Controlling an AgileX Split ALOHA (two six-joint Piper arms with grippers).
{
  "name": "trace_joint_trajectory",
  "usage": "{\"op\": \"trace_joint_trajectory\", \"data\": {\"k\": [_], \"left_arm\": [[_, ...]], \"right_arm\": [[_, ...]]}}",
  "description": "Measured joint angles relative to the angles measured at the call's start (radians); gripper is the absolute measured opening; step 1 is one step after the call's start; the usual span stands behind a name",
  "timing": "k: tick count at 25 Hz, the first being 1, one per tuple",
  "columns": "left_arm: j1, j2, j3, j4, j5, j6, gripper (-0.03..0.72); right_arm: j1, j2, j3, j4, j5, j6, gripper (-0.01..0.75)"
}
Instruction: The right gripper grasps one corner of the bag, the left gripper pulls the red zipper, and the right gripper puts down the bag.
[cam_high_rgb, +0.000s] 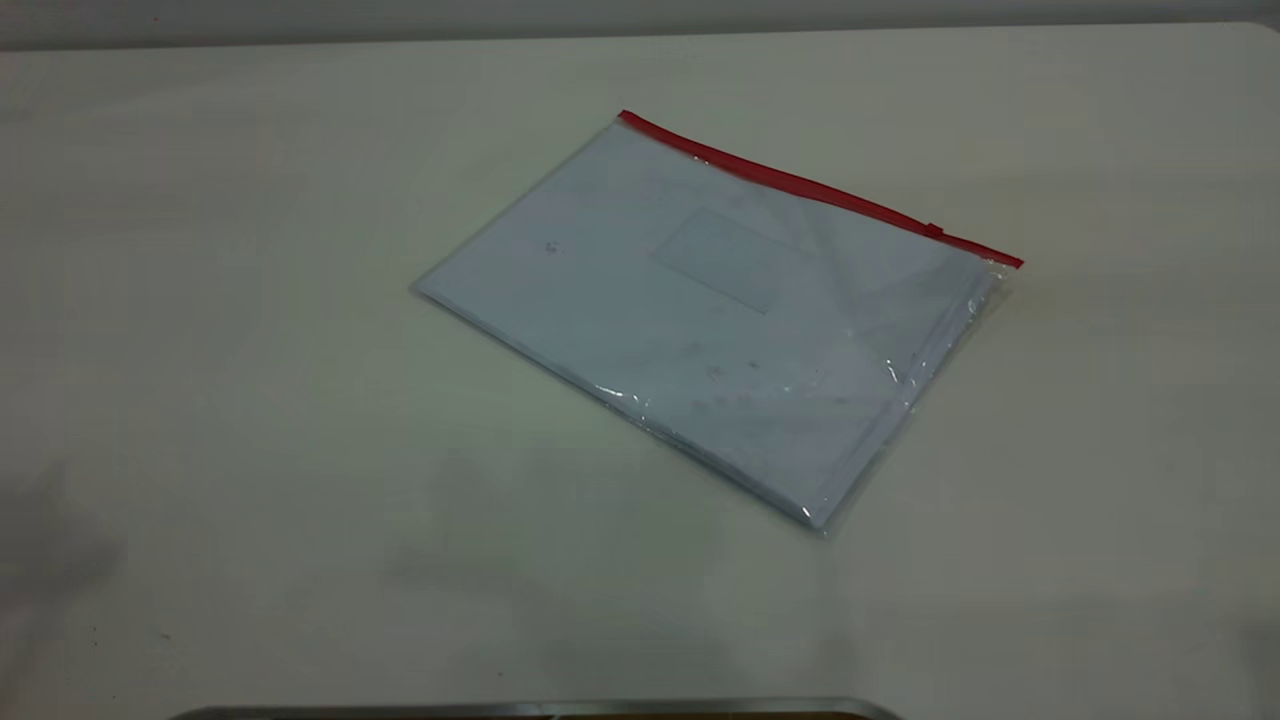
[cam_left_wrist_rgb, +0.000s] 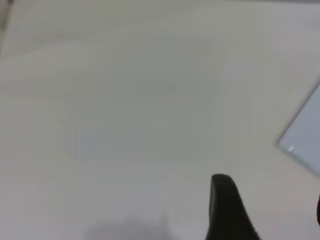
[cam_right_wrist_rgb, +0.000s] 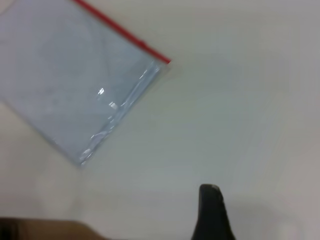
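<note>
The clear bag lies flat on the table with white paper inside. The red zipper runs along its far long edge, and the small slider tab sits near the right end. The bag's corner at that end rests on the table. Neither gripper shows in the exterior view. In the right wrist view the bag, the zipper and that corner lie well away from my right gripper's one visible finger. My left gripper is open over bare table, with a plain bag corner off to one side.
The pale table spreads wide on all sides of the bag. A metal edge runs along the near side of the exterior view. A brown blurred strip shows at the rim of the right wrist view.
</note>
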Motion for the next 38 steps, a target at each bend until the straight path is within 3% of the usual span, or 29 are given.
{"op": "trace_joint_trajectory", "data": {"k": [8,12,18,23,33,38], "left_arm": [[-0.005,0.366,-0.163,-0.050,-0.070,0.068,0.482],[-0.067,0.514,-0.246,-0.071,-0.062,0.162,0.482],[-0.185,0.680,-0.352,-0.082,0.008,0.246,0.482],[-0.243,0.782,-0.449,-0.082,0.121,0.261,0.482],[-0.260,0.854,-0.509,-0.124,0.182,0.279,0.482],[-0.260,0.854,-0.509,-0.126,0.194,0.280,0.482]], "right_arm": [[0.000,0.195,0.000,0.165,-0.111,-0.101,0.578],[0.000,0.354,-0.001,0.302,-0.201,-0.241,0.578],[0.000,0.641,-0.002,0.545,-0.338,-0.542,0.578],[0.000,0.881,-0.003,0.775,-0.414,-0.787,0.578],[0.000,1.284,-0.108,1.273,-0.456,-1.347,0.578],[0.000,1.420,-0.190,1.372,-0.457,-1.472,0.578]]}}
